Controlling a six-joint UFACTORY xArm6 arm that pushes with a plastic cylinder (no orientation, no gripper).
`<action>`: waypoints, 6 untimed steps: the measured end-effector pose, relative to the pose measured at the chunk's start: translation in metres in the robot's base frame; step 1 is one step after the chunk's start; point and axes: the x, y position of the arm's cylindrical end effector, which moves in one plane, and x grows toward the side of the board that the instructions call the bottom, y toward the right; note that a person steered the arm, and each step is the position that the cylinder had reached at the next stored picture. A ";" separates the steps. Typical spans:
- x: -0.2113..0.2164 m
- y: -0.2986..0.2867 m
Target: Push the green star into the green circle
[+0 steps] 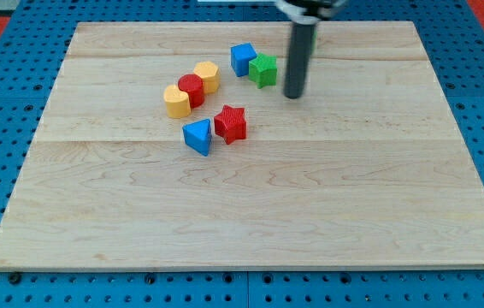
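The green star [263,70] lies on the wooden board [250,214] at the upper middle, touching the blue cube [243,59] on its upper left. My tip [293,95] rests on the board just to the right of the green star, a small gap apart. I cannot make out a green circle in this view. The dark rod covers a strip of the board near the view's top.
A yellow block [207,76], a red cylinder [191,89] and another yellow block [176,101] form a diagonal row left of the star. A red star [231,123] and a blue triangle [197,136] lie side by side below them.
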 end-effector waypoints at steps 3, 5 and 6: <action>-0.029 -0.045; -0.040 0.068; -0.041 0.031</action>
